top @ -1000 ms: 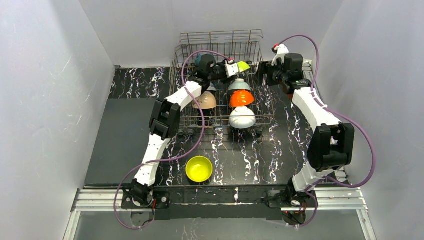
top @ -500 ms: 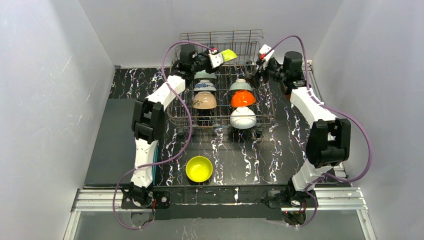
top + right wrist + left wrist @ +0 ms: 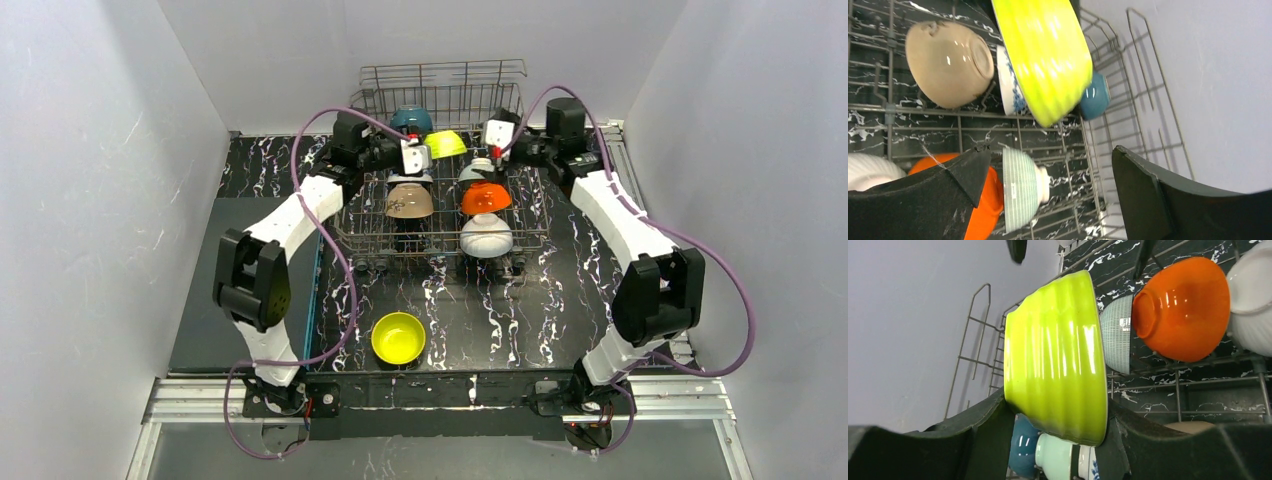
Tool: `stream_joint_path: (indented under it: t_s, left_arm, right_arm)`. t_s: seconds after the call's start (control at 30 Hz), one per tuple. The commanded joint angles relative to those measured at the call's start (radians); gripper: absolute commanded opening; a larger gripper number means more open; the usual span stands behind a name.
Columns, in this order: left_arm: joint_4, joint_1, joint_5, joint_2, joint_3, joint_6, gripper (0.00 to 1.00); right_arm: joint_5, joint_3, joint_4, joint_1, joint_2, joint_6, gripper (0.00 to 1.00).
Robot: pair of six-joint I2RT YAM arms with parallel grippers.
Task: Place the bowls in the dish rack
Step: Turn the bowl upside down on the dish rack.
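Grey wire forms your dish rack (image 3: 445, 75), standing at the far middle of the black marbled surface (image 3: 560, 270). Your left claw (image 3: 1058, 427) grips a yellow-green ribbed bowl (image 3: 1055, 350) with a finger on each side. It holds the bowl tipped on its side above the back part of the rack, just in front of the teal-blue bowl (image 3: 411, 119). Your right claw (image 3: 1050, 150) is spread wide and holds nothing. It hangs over the rack's back right part, facing the held bowl and apart from it.

In the rack's left row, a mint bowl (image 3: 1055, 457), a blue-patterned white bowl (image 3: 1008, 82) and a tan bowl (image 3: 410, 201) stand on edge between the tines. In the right row, a pale green striped bowl (image 3: 1020, 187), an orange bowl (image 3: 483, 197) and a white bowl (image 3: 485, 236) sit one against the next. A second yellow-green bowl (image 3: 398, 338) sits upright on the surface, well in front of the rack, between the two arms.
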Motion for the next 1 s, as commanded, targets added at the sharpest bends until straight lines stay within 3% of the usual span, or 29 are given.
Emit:
stream_joint_path:
  t_s: [0.0, 0.1, 0.17, 0.47, 0.77, 0.87, 0.97]
  left_arm:
    - [-0.186, -0.005, -0.007, -0.125, -0.009, 0.183, 0.0]
    - [-0.424, -0.017, -0.078, -0.139, 0.044, 0.309, 0.0]
    - [-0.462, -0.021, -0.108, -0.159, 0.032, 0.332, 0.0]
    - [-0.435, -0.035, -0.105, -0.227, -0.063, 0.359, 0.0]
    - [-0.44, -0.055, -0.117, -0.24, -0.069, 0.372, 0.0]
    - [-0.43, -0.062, -0.12, -0.249, -0.079, 0.381, 0.0]
    - [-0.411, -0.068, -0.12, -0.257, -0.089, 0.384, 0.0]
  right_arm:
    - [0.142, 0.087, -0.222, 0.126, -0.061, -0.207, 0.99]
    - [0.266, 0.084, -0.248, 0.207, -0.071, -0.226, 0.99]
    - [0.316, 0.081, -0.255, 0.247, -0.075, -0.23, 0.99]
    - [0.397, 0.127, -0.283, 0.328, -0.032, -0.24, 0.99]
    - [0.356, 0.124, -0.199, 0.333, -0.003, -0.195, 0.98]
    - [0.338, 0.122, -0.178, 0.333, 0.009, -0.181, 0.93]
    - [0.326, 0.116, -0.152, 0.333, 0.02, -0.165, 0.8]
